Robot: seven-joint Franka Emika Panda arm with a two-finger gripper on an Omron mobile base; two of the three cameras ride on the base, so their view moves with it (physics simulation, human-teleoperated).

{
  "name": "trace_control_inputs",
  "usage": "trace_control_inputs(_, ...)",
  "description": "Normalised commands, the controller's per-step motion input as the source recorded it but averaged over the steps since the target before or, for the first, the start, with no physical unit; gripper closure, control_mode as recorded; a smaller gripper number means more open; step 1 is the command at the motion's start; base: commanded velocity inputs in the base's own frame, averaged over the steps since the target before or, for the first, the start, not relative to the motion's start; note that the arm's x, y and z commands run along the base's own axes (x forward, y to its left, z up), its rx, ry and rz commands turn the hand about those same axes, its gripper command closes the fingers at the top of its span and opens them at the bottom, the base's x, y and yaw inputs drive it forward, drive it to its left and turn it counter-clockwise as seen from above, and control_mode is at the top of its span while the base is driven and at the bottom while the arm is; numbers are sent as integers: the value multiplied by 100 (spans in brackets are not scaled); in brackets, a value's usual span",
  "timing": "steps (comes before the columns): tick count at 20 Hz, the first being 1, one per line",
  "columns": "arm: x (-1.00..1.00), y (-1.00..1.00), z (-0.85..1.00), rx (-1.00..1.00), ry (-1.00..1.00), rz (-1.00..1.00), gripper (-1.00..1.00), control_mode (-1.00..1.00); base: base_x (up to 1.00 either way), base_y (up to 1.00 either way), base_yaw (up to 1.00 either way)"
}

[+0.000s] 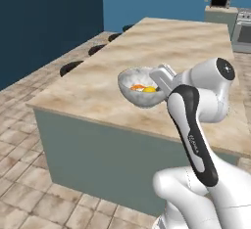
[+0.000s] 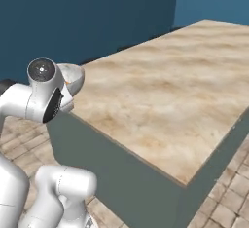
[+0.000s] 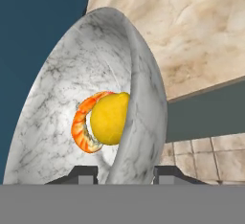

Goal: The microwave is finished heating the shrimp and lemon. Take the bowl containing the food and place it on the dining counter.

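Marbled whitish-grey, the bowl (image 3: 91,98) sits closest to the hand camera, its rim running between the two dark fingertips (image 3: 83,174); one tip lies inside the wall and one outside, so the claw (image 3: 125,174) is clamped on the bowl's rim. Inside, the orange shrimp (image 3: 82,127) curls around the yellow lemon (image 3: 111,118), both resting against the bowl's floor.

From the left base view the claw (image 1: 164,79) holds the bowl (image 1: 139,93) by its right edge, just over the near part of the dining surface (image 1: 122,52). The bowl appears level, with the shrimp (image 1: 138,87) and lemon (image 1: 149,90) still inside. Its base hangs above the beige stone. In the right base view the bowl (image 2: 73,78) peeks out behind the arm's joint, at the near corner of the surface (image 2: 165,90).

In the left base view, black stools (image 1: 71,68) line the left side, and the kitchen range stands far off by the blue wall.

The step in hand looks like carrying the bowl to the counter. The next move probably calls for turning and driving on along the counter with the bowl held up, before lowering until the bowl rests flat, well in from the edge, then parting the fingers and lifting clear without tipping it.
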Motion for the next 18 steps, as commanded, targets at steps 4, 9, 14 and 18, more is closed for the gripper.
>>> trace_control_inputs(4,0,0,0,0,0,0,100,100,79,100,-47)
trace_control_inputs(9,0,0,0,0,0,0,100,100,68,100,-54)
trace_control_inputs(14,0,0,0,0,0,0,100,100,50,100,-54)
trace_control_inputs(18,0,0,0,0,0,0,100,100,21,95,-49)
